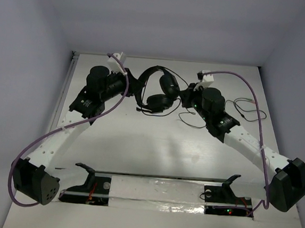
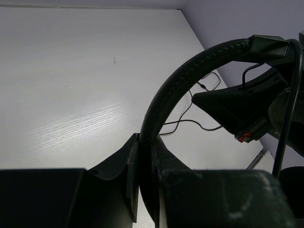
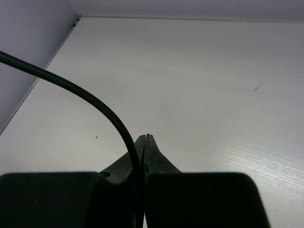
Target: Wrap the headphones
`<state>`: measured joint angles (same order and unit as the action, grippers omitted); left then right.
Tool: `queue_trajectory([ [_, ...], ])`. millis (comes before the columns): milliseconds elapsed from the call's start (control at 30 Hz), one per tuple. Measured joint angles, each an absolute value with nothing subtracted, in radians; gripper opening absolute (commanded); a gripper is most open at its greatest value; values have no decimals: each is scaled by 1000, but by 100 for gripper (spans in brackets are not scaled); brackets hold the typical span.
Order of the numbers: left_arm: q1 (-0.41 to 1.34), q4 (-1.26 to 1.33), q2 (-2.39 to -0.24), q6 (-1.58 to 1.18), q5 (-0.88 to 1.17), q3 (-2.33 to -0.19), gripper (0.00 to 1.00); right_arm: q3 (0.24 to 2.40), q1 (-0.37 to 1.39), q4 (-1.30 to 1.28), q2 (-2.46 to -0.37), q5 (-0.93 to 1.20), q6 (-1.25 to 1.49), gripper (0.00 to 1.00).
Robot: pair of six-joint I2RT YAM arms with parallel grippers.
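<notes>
1. Closest up, my left gripper [image 2: 145,154] clamps the headphones [image 2: 159,102] by the headband [image 2: 199,57], which arches away to the right.
2. My right gripper [image 3: 145,142] is pinched tight on the cable [image 3: 71,85], which runs off to its left.
3. Headphones sit between both grippers, far across the table [image 1: 139,145]; slack cable trails right, nearer my right one.

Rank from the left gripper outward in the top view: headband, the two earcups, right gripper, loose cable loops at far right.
1. headband: clamped in the left gripper.
2. earcups: just right of it; the two are too close to call.
3. right gripper: beyond the earcups, pinching the cable.
4. cable loops: far right, farthest.
</notes>
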<state>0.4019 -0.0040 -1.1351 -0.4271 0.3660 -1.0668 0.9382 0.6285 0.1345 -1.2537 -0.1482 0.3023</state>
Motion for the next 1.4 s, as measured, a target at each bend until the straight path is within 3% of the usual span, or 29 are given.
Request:
queue_trajectory([
  [300, 339, -44, -1121, -439, 439, -1074, 0, 914, 613, 236, -1270, -69, 332, 5],
  [567, 331, -64, -1125, -470, 469, -1134, 0, 867, 613, 307, -1341, 65, 353, 2],
  [767, 325, -50, -1125, -489, 493, -1173, 0, 867, 613, 376, -1392, 123, 371, 6],
  [967, 325, -11, -1125, -548, 553, -1173, 0, 867, 613, 383, -1460, 162, 393, 24],
  [1133, 325, 57, -1130, -597, 604, -1171, 0, 868, 613, 402, -1464, 166, 400, 48],
  [1400, 325, 80, -1135, -627, 620, -1155, 0, 869, 613, 513, -1489, 231, 392, 65],
])
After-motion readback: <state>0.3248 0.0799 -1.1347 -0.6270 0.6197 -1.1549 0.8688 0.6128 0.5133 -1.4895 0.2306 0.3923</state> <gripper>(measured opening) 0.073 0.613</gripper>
